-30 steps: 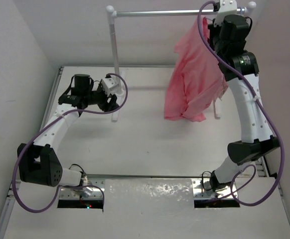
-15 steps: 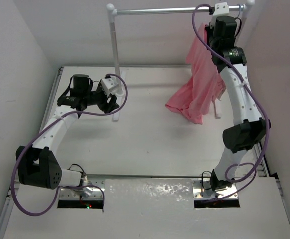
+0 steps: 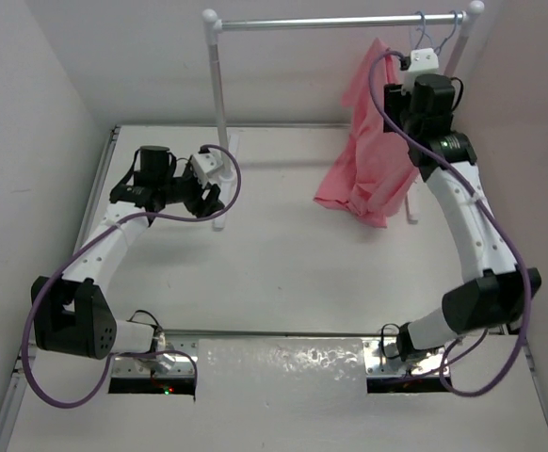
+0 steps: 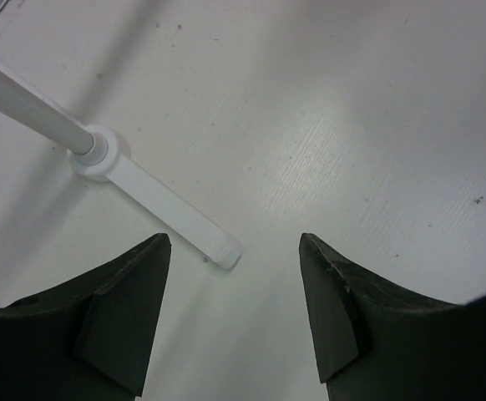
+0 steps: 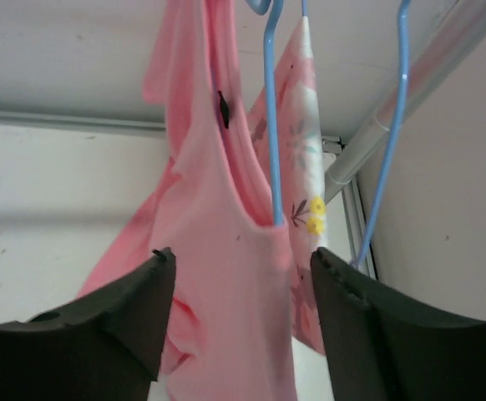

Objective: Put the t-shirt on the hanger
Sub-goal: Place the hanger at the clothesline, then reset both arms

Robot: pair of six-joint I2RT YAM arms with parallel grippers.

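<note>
White surface (image 3: 283, 273) and pale walls (image 3: 57, 94) enclose the cell, and a white rack (image 3: 330, 22) stands at the far edge. The salmon-pink t-shirt (image 3: 368, 160) hangs on the hanger (image 5: 270, 125) from the rack's rail at the right, beside a white printed garment (image 5: 306, 167). The right gripper (image 5: 241, 255) sits just beside the collar, jaws spread wide and holding nothing. The left gripper (image 4: 235, 238), also wide, hovers over the rack's foot (image 4: 168, 209), well apart from the shirt.
</note>
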